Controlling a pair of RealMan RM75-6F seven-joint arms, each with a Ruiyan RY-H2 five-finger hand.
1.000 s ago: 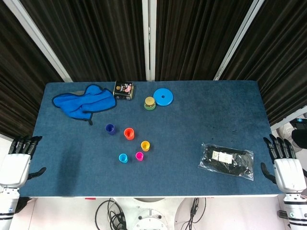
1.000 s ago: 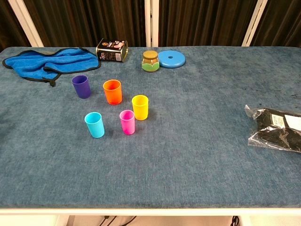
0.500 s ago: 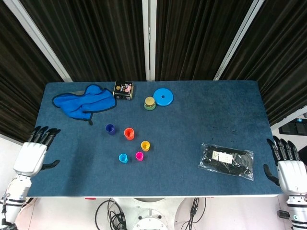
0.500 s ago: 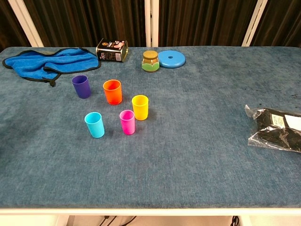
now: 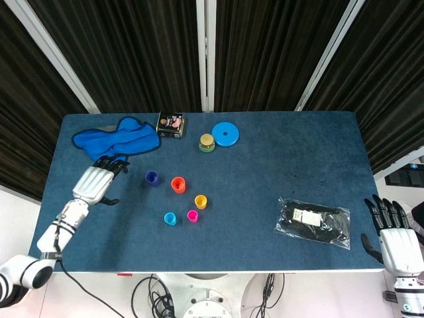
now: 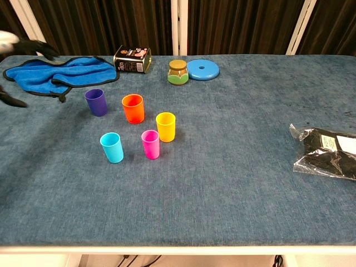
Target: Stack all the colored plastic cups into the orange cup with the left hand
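Over the table's left side the left hand (image 5: 95,182) hovers with fingers spread, holding nothing, so no stacking yet; I'd grab the purple cup (image 5: 152,177) next for the orange cup (image 5: 177,183).

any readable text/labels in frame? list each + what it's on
Nothing legible.
Black tin with pink-and-yellow artwork: lettering on its side, too blurred to read.
Clear plastic bag of black items: white label, print too small to read.
Coloured plastic cups, blue cloth, blue disc: no text seen.
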